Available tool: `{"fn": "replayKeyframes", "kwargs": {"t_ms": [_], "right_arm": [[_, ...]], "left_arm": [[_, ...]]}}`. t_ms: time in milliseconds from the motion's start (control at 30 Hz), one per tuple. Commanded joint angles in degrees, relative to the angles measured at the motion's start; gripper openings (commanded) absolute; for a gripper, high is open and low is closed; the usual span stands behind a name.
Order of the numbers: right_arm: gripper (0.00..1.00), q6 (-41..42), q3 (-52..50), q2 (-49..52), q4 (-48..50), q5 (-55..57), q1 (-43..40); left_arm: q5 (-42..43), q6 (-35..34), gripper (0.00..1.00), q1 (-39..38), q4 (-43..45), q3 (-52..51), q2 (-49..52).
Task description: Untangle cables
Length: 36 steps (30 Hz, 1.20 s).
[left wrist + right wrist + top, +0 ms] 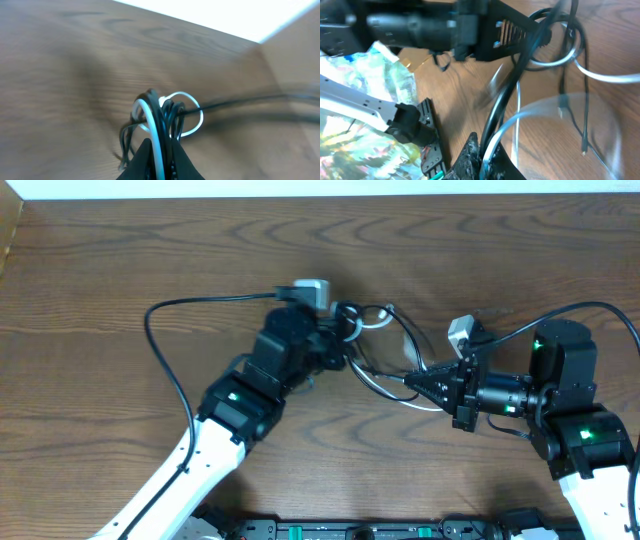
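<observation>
The cables (375, 345) are a tangle of one white and a few black thin cords in mid-table, stretched between both grippers. My left gripper (340, 340) is shut on one end of the bundle; its wrist view shows a white cord and black cords (162, 125) pinched between the fingers (161, 160), with a white loop (192, 117) beyond. My right gripper (415, 383) is shut on a black cord and a white cord (505, 115) that rise from its fingers (485, 155) toward the left gripper (520, 30). A loose plug end (583, 147) hangs over the table.
A grey-white camera sits on the left gripper and another on the right one. Thick black arm cables (165, 350) loop at left and far right (600, 310). The table's far edge (320, 192) is pale.
</observation>
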Motion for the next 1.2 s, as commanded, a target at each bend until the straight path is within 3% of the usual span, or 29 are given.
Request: {"fn": "replayKeyframes", "kwargs": {"t_ms": [0,367,400,500,533,633,900,1167], "right_arm": [[0.01,-0.4,0.6,-0.8,0.8,-3.1,-0.3],[0.02,-0.2,0.6,-0.8,1.0,-1.4,-0.3],[0.13,0.3,0.6,-0.8,0.8,-0.5,-0.3],[0.66,1.0,0.6,-0.8,0.1,0.8,-0.3],[0.8,1.0,0.6,-0.8,-0.2,0.9,-0.3],[0.94,1.0,0.6,-0.8,-0.8,1.0,-0.3],[0.99,1.0,0.6,-0.8,-1.6,2.3,-0.3],[0.99,3.8,0.6,-0.8,-10.8,6.4,-0.3]], "left_arm": [[-6.3,-6.8,0.07,4.0,-1.9,0.7,-0.1],[-6.2,-9.9,0.07,5.5,-3.1,0.7,-0.1],[-6.1,-9.9,0.07,5.5,-3.1,0.7,-0.1],[-5.9,-9.9,0.07,5.5,-3.1,0.7,-0.1],[-5.2,-9.4,0.07,5.5,-3.1,0.7,-0.1],[-3.0,-6.2,0.07,5.5,-2.3,0.7,-0.1],[1.5,3.0,0.08,5.5,-1.3,0.7,-0.1],[1.4,5.0,0.07,5.5,2.1,0.7,-0.1]]}}
